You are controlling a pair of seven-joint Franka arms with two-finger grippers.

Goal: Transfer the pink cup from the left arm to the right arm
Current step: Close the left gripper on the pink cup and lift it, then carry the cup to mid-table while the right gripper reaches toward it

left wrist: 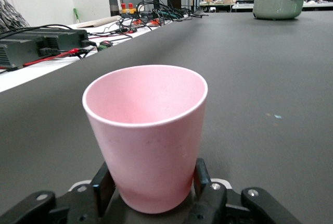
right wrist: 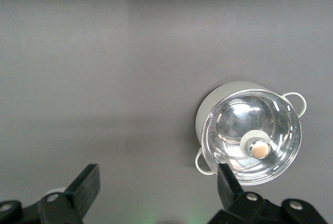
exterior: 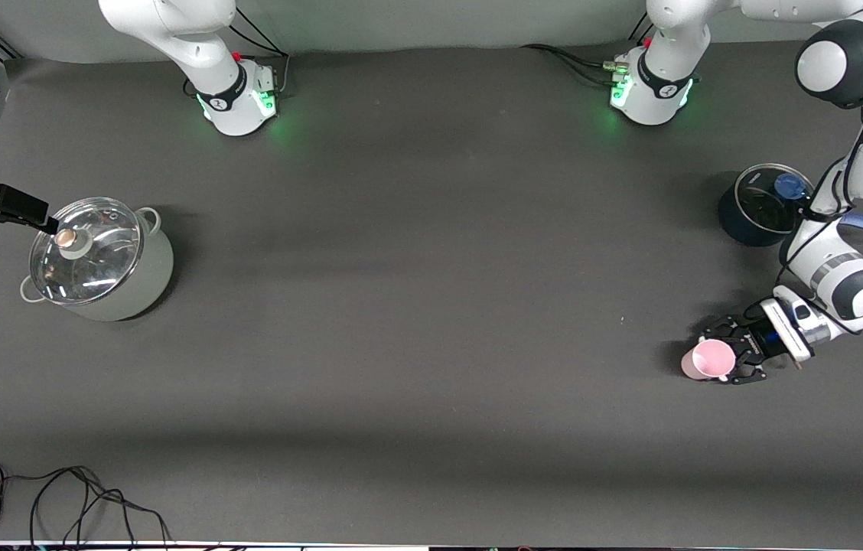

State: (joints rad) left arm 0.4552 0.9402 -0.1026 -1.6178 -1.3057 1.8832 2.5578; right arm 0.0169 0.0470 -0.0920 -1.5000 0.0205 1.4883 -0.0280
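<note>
- The left gripper [exterior: 726, 360] is clamping the pink cup [exterior: 709, 360] near its base, at the left arm's end of the table, leaving the rim free for handover.
- The right gripper [right wrist: 156, 193] is hanging wide open high above the lidded steel pot [exterior: 99, 259], waiting.

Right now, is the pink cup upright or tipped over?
Upright: the pink cup stands mouth up between the left gripper's fingers, and looks empty.
</note>
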